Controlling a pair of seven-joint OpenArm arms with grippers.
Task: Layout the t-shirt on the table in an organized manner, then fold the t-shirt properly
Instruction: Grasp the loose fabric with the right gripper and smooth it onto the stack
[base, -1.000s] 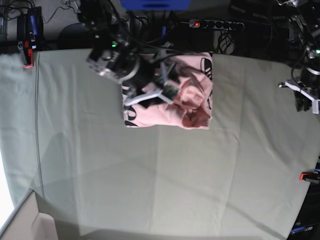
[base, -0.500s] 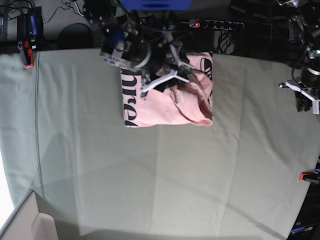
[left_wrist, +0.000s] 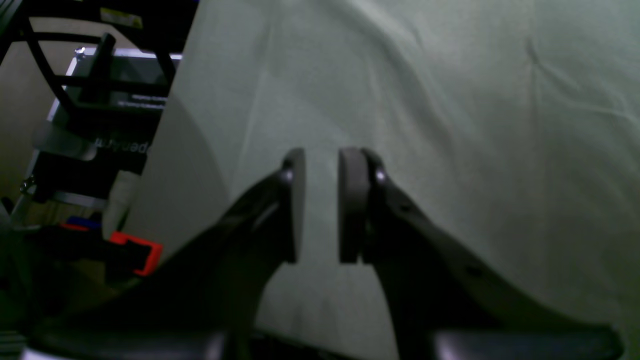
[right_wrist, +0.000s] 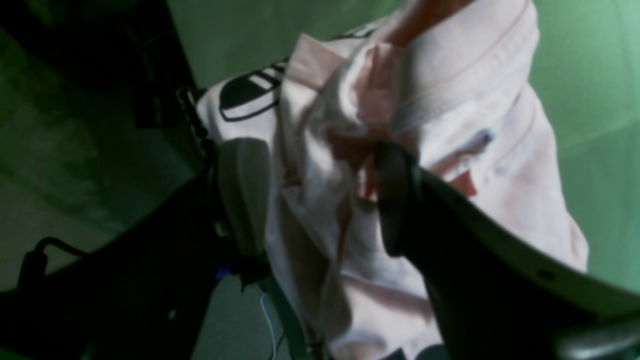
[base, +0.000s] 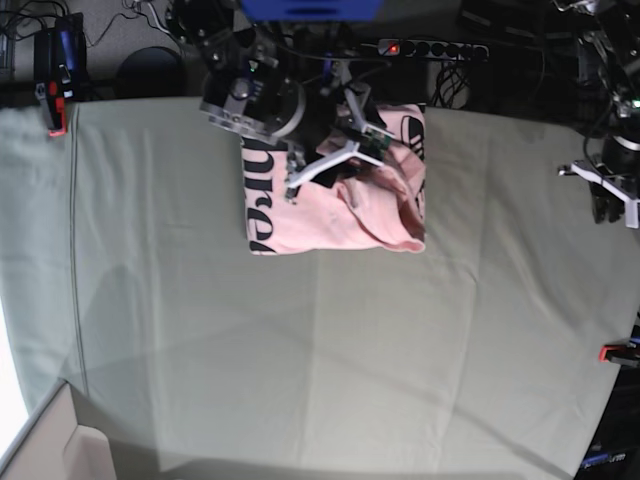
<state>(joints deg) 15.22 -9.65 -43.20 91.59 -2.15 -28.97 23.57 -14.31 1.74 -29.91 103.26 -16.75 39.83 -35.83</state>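
Observation:
The pale pink t-shirt (base: 330, 210) lies folded into a rough square at the far middle of the grey-green table (base: 320, 350), with black lettering along its left edge. My right gripper (base: 345, 160) sits over the shirt's far part. In the right wrist view its jaws (right_wrist: 315, 150) stand wide apart, with bunched pink cloth (right_wrist: 450, 90) between the fingers. My left gripper (base: 605, 205) hangs at the table's right edge, far from the shirt. In the left wrist view it (left_wrist: 320, 160) is empty over bare cloth (left_wrist: 450, 100), with only a narrow gap between the pads.
Red clamps sit at the table's far left corner (base: 57, 115) and right edge (base: 618, 352); one also shows in the left wrist view (left_wrist: 137, 250). A power strip (base: 430, 47) and cables lie behind the table. A pale box (base: 50, 445) stands at the near left.
My right gripper has moved from the shirt's middle toward its far edge, uncovering the black lettering. The raised fold at the shirt's right has dropped flatter. The left arm has not moved.

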